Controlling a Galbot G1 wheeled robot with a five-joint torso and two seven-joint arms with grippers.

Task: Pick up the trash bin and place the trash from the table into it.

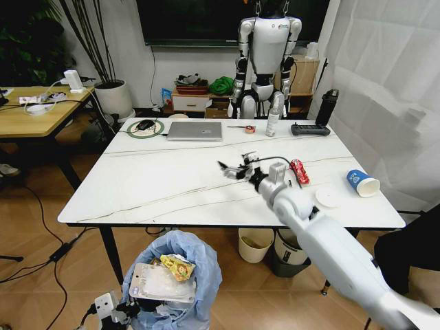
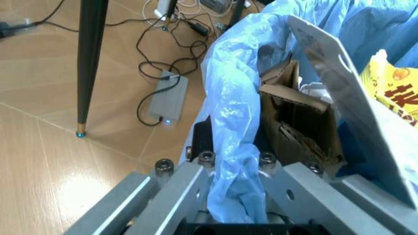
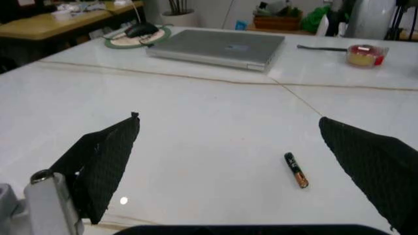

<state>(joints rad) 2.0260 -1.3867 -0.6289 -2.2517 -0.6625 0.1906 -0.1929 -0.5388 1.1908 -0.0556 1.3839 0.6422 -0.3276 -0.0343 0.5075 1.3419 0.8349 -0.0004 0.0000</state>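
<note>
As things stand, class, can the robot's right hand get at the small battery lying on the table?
Probably yes. The right hand is open over the table, and the battery lies on bare tabletop between its fingers, with nothing in the way.

You're looking at the table [image 1: 179, 189], its white marble top carrying a closed silver laptop [image 1: 195, 130] at the far edge, a black remote [image 1: 310, 129], a tape roll [image 1: 249, 128], a red wrapper [image 1: 299, 171], a tipped blue-white paper cup [image 1: 361, 183], a white lid [image 1: 328, 199] and a small battery [image 3: 296, 170].
</note>
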